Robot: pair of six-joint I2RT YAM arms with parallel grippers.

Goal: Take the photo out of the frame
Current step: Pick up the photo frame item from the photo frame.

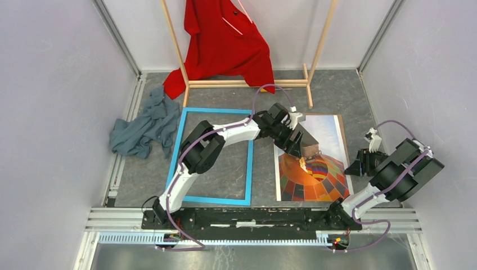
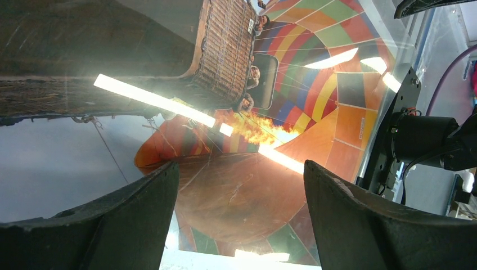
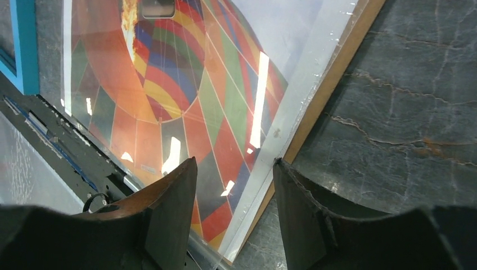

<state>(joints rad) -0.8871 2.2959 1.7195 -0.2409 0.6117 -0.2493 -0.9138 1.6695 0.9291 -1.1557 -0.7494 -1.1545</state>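
Frame (image 1: 214,199) lies flat on table (image 3: 416,84), left of centre; the table shows through its opening. Photo (image 1: 323,180) lies flat just right of it, on brown backing board (image 3: 332,79). Left hand (image 2: 241,191) hovers over photo, jaws wide. Right hand (image 3: 235,180) over photo's right edge, jaws part-open, holding nothing.

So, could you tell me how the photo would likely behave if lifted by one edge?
The photo looks large but stiffly backed, so it would probably stay flat if held at one edge. Strong glare suggests a glossy, likely slippery surface.
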